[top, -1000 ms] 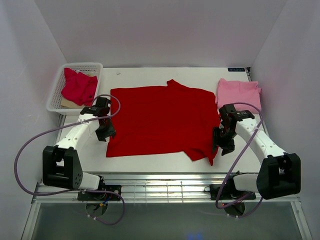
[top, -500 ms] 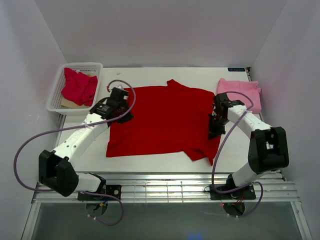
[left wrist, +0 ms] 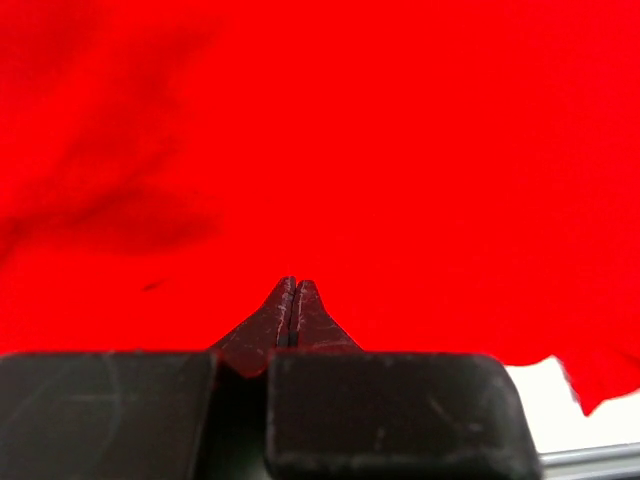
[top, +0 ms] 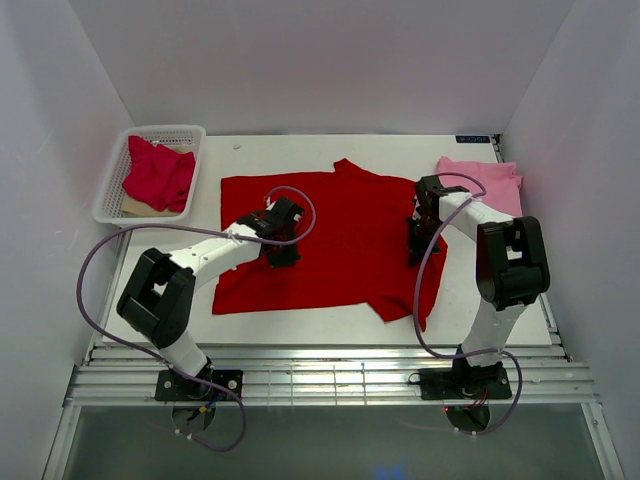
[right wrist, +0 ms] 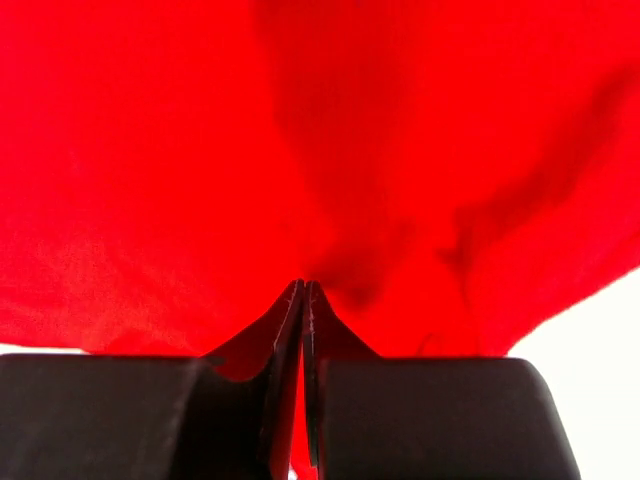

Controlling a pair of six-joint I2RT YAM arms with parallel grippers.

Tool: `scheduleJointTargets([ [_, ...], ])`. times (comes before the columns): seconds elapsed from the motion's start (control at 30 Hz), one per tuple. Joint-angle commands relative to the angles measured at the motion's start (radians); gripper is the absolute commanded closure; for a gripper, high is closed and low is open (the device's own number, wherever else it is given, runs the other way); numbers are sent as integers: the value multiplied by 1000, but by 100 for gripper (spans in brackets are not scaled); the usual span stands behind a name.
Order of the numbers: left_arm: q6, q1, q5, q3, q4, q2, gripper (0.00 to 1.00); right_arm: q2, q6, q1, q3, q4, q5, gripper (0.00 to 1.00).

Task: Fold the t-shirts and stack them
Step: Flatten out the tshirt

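Red t-shirt (top: 350, 230) under shut L gripper (left wrist: 293, 285) and shut R gripper (right wrist: 304, 290).

White mesh basket (top: 112, 190) on table (top: 300, 152)

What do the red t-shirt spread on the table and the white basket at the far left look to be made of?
The red t-shirt looks like soft matte knit cloth, probably cotton: it lies limp with shallow wrinkles and no shine. The white basket looks like rigid moulded plastic, judging by its even open mesh walls and smooth rim.
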Motion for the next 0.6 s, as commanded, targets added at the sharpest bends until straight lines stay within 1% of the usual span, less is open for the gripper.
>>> scheduleJointTargets([
  [0.0,6,2,-16,-5,33,27,100,64,-28,4,49,8,19,92],
  [0.23,19,2,-16,-2,55,113,100,199,-36,4,161,-9,32,92],
  [0.33,32,3,-36,15,53,140,100,270,-37,4,261,-41,48,92],
  [0.37,35,6,-39,21,52,154,100,290,-40,6,327,-52,63,92],
  [0.43,42,14,-45,42,47,162,100,344,-45,4,400,-92,77,92],
  [0.47,47,22,-47,48,46,165,100,362,-48,3,478,-107,89,92],
  [0.57,61,34,-68,84,38,173,100,428,-62,2,595,-167,132,92],
])
